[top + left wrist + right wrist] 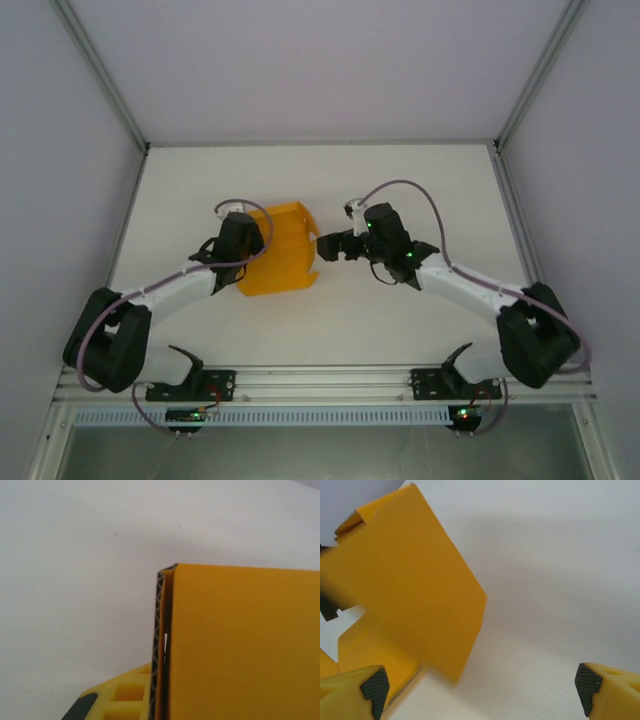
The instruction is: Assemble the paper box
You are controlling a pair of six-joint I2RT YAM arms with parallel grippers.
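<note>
While the paper box [283,262] sits half-formed on the counter [420,190], left of centre between the two arms, we judge the job to be in its folding stage: some panels stand up, others lie flat, and nothing is closed. The left claw [243,243] is at the box's left edge, pressed together on a wall of card. The right claw [326,247] hovers just beside the box's right edge, spread wide and holding nothing.

Next, we think the right claw must pick a loose panel on its side and turn it along its crease while the left one anchors the sheet. Card this thin could buckle or slide if it is pushed off the crease.

From above we get the layout: both arms, with the box between them. The left wrist view adds the corrugated edge of the card, lying close against a broad orange face, beside one yellow finger [125,700]. The right wrist view shows a broad panel tilted up off the counter, a notched flap behind it, and the dark pads [374,686] far apart with bare counter between.
</note>
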